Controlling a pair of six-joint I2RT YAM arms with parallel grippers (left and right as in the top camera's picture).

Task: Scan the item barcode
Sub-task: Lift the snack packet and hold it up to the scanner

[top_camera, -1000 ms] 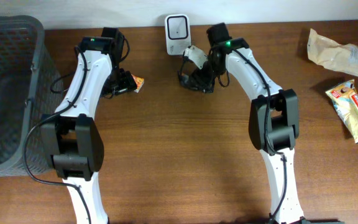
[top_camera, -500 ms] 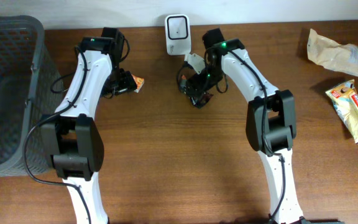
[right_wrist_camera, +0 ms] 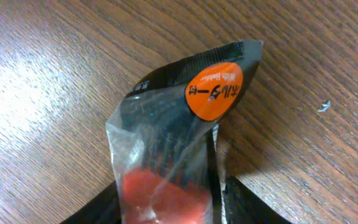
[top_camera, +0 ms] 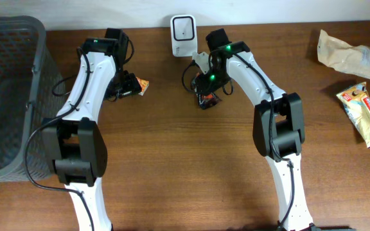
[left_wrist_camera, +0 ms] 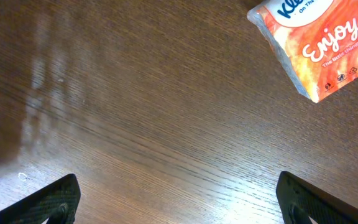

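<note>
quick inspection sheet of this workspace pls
surface: wooden table, no spills seen
job's things: white barcode scanner at the back edge; black packet with an orange sticker, in front of it
clutter: Kleenex tissue pack; beige bag; snack packet; gray basket at the left
grippers: left gripper open, nothing between its fingers; right gripper closing on the black packet
cables: black cables along both arms
surroundings: white wall behind the table
</note>
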